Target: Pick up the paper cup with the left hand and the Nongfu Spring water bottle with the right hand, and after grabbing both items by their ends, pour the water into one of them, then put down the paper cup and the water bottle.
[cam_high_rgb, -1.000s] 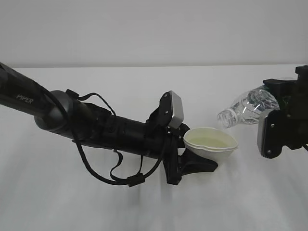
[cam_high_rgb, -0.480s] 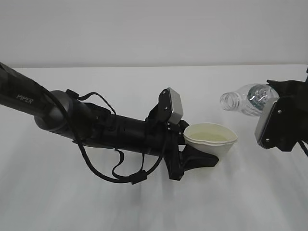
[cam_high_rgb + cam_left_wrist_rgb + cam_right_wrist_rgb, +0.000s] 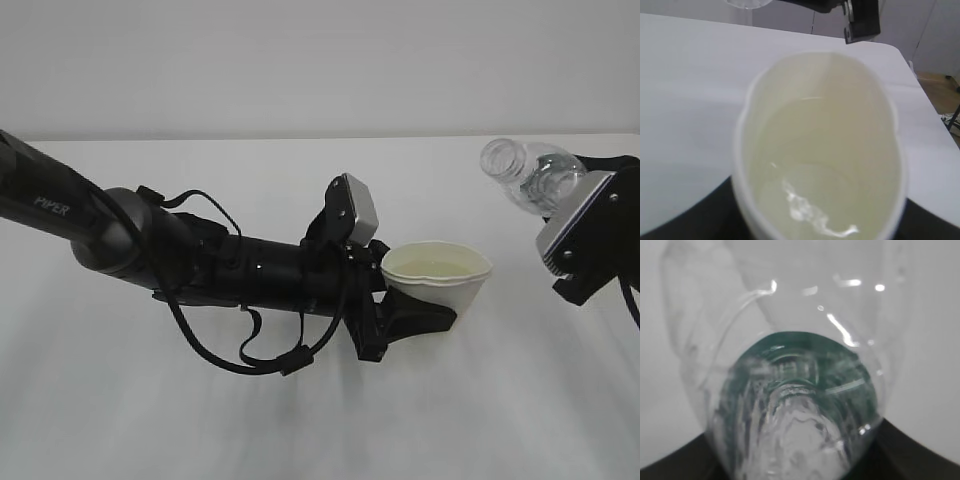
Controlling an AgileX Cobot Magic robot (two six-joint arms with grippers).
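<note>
Both pairs of jaws are closed on something: the left hand [image 3: 415,318] clamps the paper cup [image 3: 437,278] low on its body, squeezing the wall so the rim bows into an oval, and the right hand [image 3: 590,245] grips the Nongfu Spring water bottle [image 3: 530,175] by its base end, though the jaws themselves are mostly hidden behind the bottle and the silver-grey box. From where I stand the cup sits upright just off the end of the left arm, held above the white table [image 3: 300,420], with a shallow pool of water glinting inside it in the left wrist view. The bottle lies up and to the right of the cup, apart from it, its long axis slanting so the open neck points up and to the left, away from the cup's mouth and higher than its rim. I judge the pour to be finished, or nearly so, and what remains is the set-down: each arm has bare table straight beneath its own load, so neither needs to cross the middle
</note>
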